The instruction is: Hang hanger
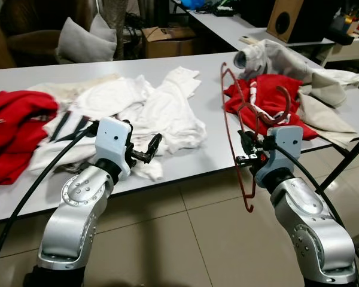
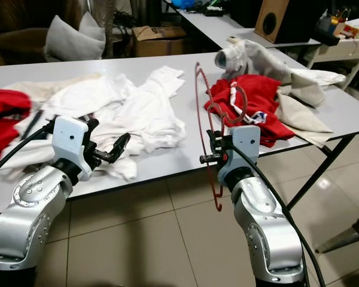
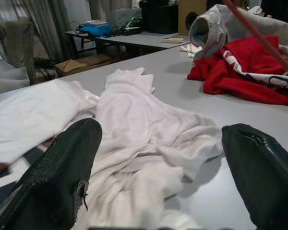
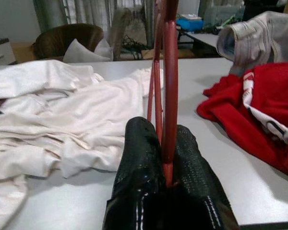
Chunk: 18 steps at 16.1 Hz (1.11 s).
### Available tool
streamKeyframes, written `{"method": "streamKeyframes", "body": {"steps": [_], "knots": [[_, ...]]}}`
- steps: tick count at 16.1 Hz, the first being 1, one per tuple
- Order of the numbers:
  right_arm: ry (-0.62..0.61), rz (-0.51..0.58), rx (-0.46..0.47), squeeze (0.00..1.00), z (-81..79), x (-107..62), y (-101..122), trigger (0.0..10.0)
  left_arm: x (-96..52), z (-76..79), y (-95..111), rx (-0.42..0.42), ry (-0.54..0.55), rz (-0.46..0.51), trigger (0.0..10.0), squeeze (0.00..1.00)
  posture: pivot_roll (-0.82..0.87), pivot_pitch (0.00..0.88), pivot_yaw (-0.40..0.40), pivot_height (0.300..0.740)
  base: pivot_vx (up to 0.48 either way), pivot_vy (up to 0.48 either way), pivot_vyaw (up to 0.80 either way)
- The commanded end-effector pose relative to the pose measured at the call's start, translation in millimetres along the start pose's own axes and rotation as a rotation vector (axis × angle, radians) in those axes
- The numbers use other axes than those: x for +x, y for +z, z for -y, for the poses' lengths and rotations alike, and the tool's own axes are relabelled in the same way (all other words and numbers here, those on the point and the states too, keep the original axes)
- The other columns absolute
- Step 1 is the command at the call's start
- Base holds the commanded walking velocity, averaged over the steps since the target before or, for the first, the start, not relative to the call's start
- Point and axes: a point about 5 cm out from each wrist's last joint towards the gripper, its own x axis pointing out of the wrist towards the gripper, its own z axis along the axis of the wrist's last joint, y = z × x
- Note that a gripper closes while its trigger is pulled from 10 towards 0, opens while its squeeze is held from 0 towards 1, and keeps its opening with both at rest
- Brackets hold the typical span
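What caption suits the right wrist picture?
Right hand shut on a red hanger, white shirts on the table beyond.

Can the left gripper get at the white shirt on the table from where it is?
Probably yes. The left gripper is open and sits just over the near edge of the white shirt, with nothing between them. The right gripper stays aside, shut on the red hanger.

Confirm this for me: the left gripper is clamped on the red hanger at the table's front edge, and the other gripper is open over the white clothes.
Not quite: the sides are swapped. The right gripper is clamped on the red hanger, as the right wrist view shows, at the table front edge. The left gripper is open over the white clothes.
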Motion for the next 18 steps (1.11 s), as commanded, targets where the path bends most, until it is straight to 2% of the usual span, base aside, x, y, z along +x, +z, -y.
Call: {"method": "streamKeyframes", "body": {"steps": [1, 15, 18], "knots": [[-0.017, 0.036, -0.011, 0.00, 2.1, -1.4, 6.8, 10.0, 1.6, 1.8, 3.7, 0.002, -0.014, 0.015, 10.0, 0.00, -0.10, 0.000, -0.035, 0.740, 0.000, 0.000, 0.00], [-0.057, 0.044, 0.039, 0.00, 5.0, -2.6, 5.2, 10.0, 3.3, 3.8, 3.1, 0.017, -0.031, 0.006, 10.0, 0.00, -0.10, 0.000, -0.019, 0.740, 0.000, 0.000, 0.00], [-0.053, 0.055, 0.073, 0.00, 5.0, -2.3, 6.2, 10.0, 3.0, 3.9, 3.5, 0.017, -0.029, 0.007, 10.0, 0.00, -0.10, 0.000, -0.021, 0.740, 0.000, 0.000, 0.00]]}}
